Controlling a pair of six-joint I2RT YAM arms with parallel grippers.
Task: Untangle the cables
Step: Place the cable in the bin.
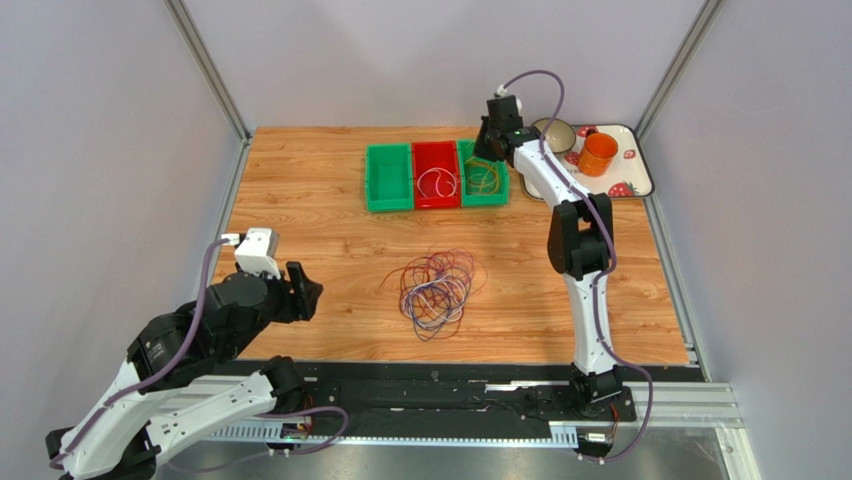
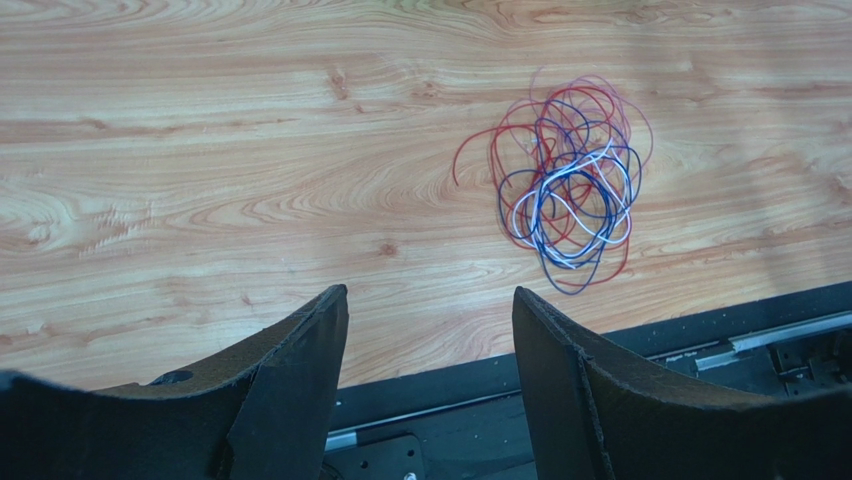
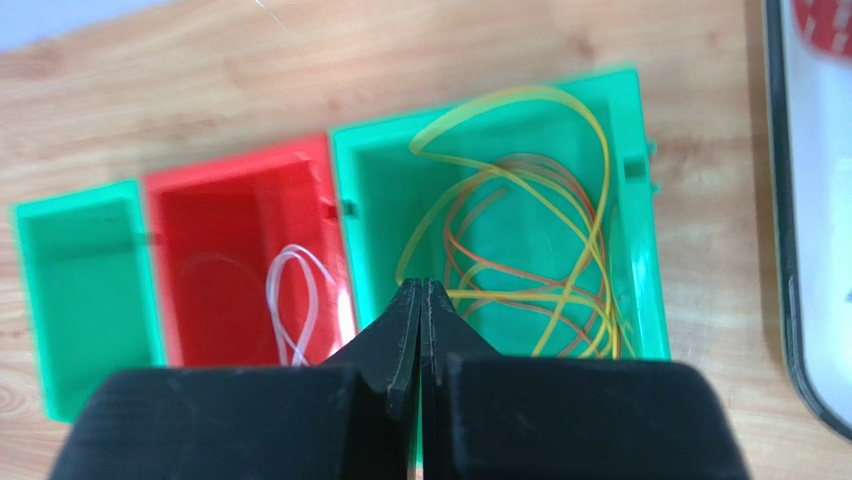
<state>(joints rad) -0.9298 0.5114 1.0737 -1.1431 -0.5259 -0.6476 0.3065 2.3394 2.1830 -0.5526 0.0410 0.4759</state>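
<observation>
Your wooden table [image 1: 330, 200] lies under both arms. Your left gripper [image 2: 428, 295] has its fingers spread wide with nothing between them. The main tangle of cables [image 2: 568, 190], red, blue, purple and white, lies on the wood ahead of those fingers and to their right, well apart. Your right gripper [image 3: 421, 284] has its fingers pressed flat together. Directly beyond its tips, the right green bin [image 3: 638, 260] holds yellow and orange cables [image 3: 520, 295]. Left of the tips, the red bin [image 3: 220, 230] holds a white loop [image 3: 296, 300].
</observation>
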